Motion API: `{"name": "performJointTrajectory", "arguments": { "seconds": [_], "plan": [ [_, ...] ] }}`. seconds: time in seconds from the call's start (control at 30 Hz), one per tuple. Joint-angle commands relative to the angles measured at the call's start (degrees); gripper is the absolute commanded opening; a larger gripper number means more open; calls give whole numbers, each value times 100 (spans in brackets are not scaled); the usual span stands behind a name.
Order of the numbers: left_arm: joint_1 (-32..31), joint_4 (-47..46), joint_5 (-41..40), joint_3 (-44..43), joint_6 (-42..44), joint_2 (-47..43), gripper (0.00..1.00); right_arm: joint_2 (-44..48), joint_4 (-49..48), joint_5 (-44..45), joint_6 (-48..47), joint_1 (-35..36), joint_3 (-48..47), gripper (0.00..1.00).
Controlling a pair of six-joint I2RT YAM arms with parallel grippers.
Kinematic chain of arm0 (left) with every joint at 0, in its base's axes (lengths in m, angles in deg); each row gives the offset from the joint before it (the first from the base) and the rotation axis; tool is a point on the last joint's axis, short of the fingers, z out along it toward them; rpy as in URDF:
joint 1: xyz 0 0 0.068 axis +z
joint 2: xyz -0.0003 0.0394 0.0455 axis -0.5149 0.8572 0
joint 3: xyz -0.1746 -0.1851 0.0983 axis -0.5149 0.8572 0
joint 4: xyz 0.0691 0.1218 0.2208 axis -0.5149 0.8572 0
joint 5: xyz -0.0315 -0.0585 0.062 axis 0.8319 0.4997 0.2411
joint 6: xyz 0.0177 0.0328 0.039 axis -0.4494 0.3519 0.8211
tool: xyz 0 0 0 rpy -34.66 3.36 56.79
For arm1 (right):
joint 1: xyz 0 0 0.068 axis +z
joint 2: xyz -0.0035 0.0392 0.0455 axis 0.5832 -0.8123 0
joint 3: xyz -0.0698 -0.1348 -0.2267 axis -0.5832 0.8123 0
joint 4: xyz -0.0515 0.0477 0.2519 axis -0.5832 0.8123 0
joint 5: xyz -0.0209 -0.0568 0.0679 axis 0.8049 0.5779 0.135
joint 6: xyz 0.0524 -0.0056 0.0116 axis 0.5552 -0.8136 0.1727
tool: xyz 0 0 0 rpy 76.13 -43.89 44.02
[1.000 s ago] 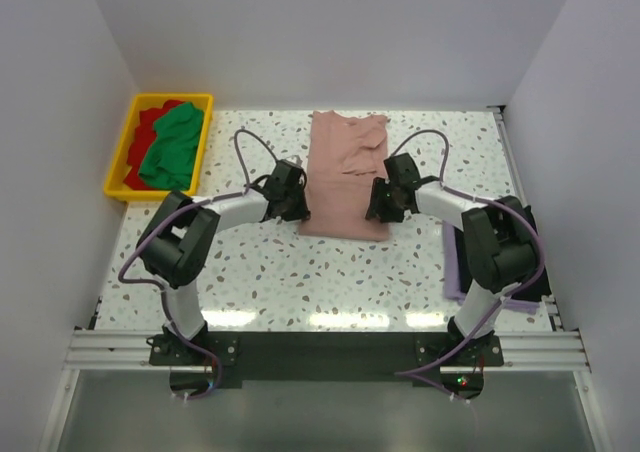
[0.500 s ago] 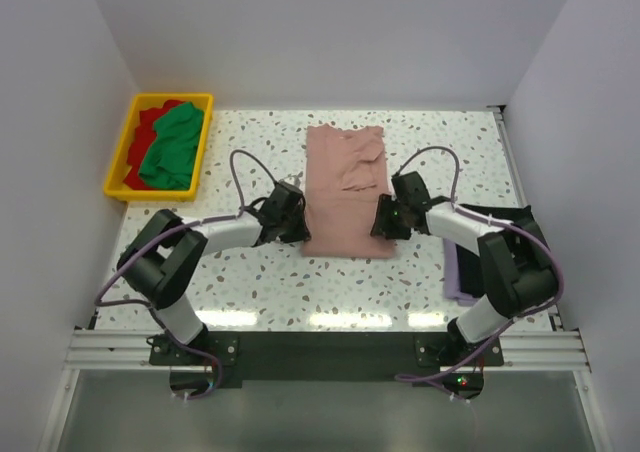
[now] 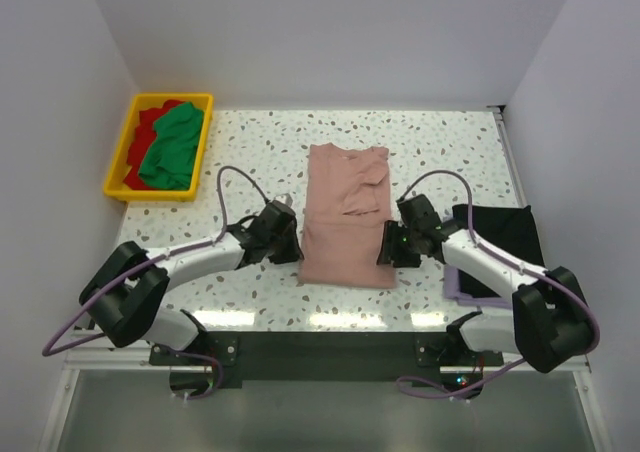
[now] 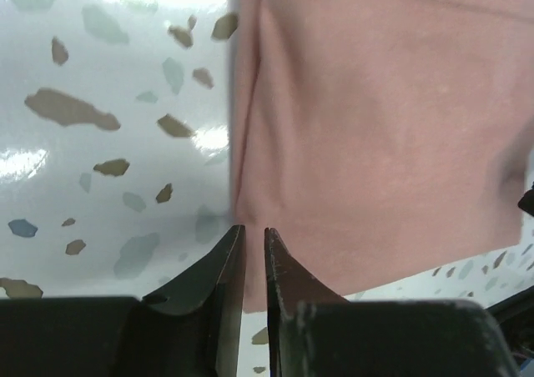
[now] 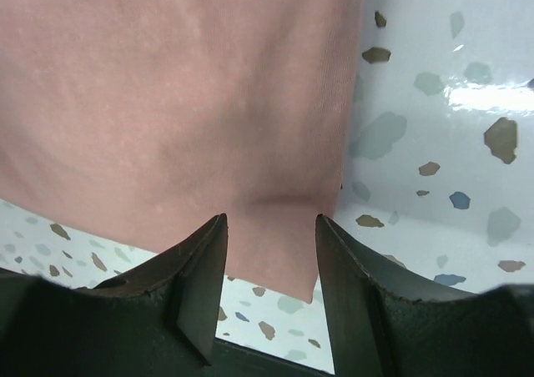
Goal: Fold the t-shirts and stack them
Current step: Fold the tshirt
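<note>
Pink t-shirt pulled nearer, left gripper slightly open at edge, right gripper spread

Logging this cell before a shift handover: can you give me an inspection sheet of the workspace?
Surface: speckled tabletop, glare along near edge.
Job's things: pink t-shirt partly folded, centre; green t-shirt over red t-shirt in yellow bin; black t-shirt on lavender t-shirt, right.
Clutter: nothing seen.
Grippers: left gripper slightly open at pink t-shirt's left edge; right gripper jaws apart over its right edge.
Cables: purple cables looping above both arms.
Surroundings: white walls; metal rail.
</note>
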Motion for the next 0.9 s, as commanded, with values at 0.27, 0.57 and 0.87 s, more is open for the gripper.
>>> {"name": "performJointTrajectory", "arguments": {
  "seconds": [0.27,0.57,0.87],
  "plan": [
    [341,117,-5,-2031,971,997,11,-1162,17,561,-89,-64,-1753,46],
    [1176,-534,479,-2410,1025,2483,6,-2569,-422,572,-247,-608,-2431,40],
    [1282,-631,699,-2269,832,2616,6,-2745,-932,-825,-89,-1311,-2018,39]
  ]
}}
